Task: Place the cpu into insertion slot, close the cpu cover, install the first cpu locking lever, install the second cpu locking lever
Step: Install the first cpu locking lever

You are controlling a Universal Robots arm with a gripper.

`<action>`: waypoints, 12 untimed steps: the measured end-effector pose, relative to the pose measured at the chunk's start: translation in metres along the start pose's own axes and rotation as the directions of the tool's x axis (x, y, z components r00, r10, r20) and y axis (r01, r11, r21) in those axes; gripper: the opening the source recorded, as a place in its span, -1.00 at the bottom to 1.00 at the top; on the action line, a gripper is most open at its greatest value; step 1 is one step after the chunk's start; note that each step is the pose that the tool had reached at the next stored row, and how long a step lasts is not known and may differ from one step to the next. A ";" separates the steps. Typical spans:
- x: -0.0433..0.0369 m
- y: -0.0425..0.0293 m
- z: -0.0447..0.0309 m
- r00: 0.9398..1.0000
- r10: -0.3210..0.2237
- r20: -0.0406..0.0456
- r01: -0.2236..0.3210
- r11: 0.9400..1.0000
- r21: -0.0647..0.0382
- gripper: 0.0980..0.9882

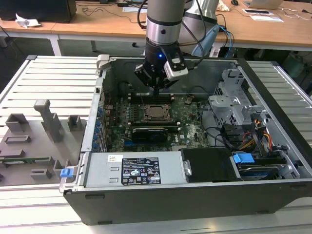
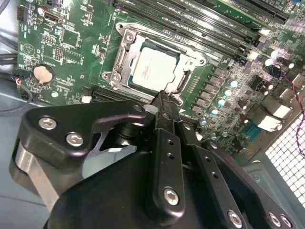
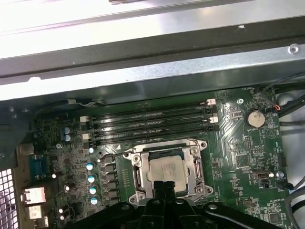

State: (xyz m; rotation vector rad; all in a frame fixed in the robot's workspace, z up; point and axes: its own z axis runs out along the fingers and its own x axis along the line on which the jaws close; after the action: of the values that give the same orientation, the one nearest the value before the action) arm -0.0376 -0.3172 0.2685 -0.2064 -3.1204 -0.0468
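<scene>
Slatted grey bench carried an open black computer case, lying on its side. On the exterior view's left of the case stood a group of grey plastic fixtures.

Near wall of case: grey power supply with a black label, white print and symbols, too small to make out. Blue tab at its corner, a second blue clip by the drive bay. Metal drive cage and bundled cables occupied the exterior view's right.

Green motherboard lay flat on the case floor. Four black memory slots ran alongside the socket, between it and the case wall. White silkscreen lettering on the board, not legible.

Arm came down from above into the case. Gripper hung directly over the socket, its black body hiding the near edge of the socket in both wrist views. Fingertips were pressed together with nothing between them, tip just above the socket's edge; contact could not be judged.

The cpu cover lay flat around the chip, window framing it. The cpu sat in the socket, silver top up, faint print on it unreadable. Whether the levers were latched could not be told.

Coin cell sat well apart from the socket. Row of blue-topped capacitors flanked the opposite side.
</scene>
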 end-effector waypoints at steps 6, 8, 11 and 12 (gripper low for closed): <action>0.0000 0.0000 0.0000 0.998 -0.058 -0.002 0.058 0.998 0.001 -0.98; 0.0000 0.0000 0.0000 0.997 -0.074 -0.002 0.074 0.997 0.001 -0.98; 0.0000 0.0000 0.0000 0.993 -0.118 -0.003 0.118 0.993 0.002 -0.98; 0.0000 0.0000 0.0000 0.989 -0.147 -0.004 0.147 0.989 0.002 -0.98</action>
State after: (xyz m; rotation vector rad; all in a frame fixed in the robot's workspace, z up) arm -0.0376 -0.3172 0.2685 0.0243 -3.1250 -0.0451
